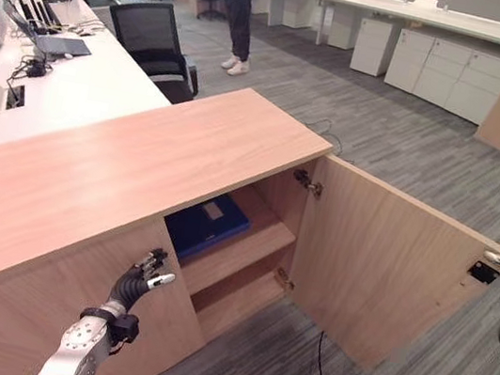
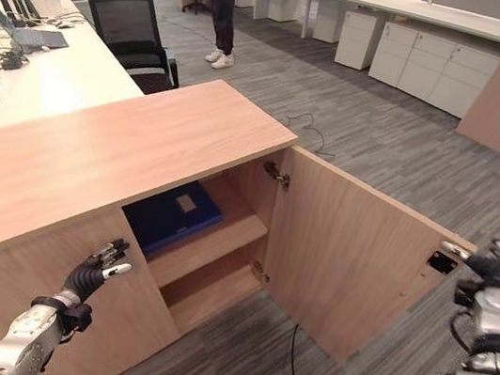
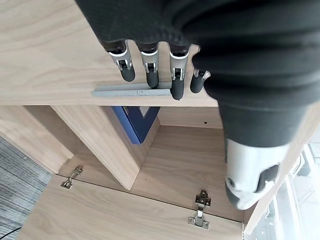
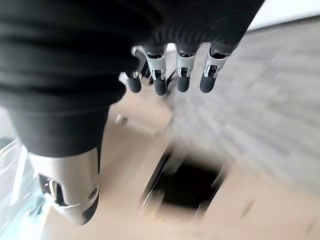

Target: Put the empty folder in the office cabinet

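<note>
In an open office, the light-wood low cabinet [image 1: 138, 170] holds the flat blue folder [image 1: 206, 225] on its upper shelf. Left robot hand [image 1: 142, 282], relaxed and empty, is nearer; right robot hand [image 2: 494, 269] hangs open by the door [image 1: 381, 261].

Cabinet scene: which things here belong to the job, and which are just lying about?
Job:
- folder, blue, flat on the upper shelf
- cabinet
- door, swung open
- left hand, in front of the cabinet, empty
- right hand, by the door's edge, empty

Lying about:
- desk with laptops
- chair
- person standing far back
</note>
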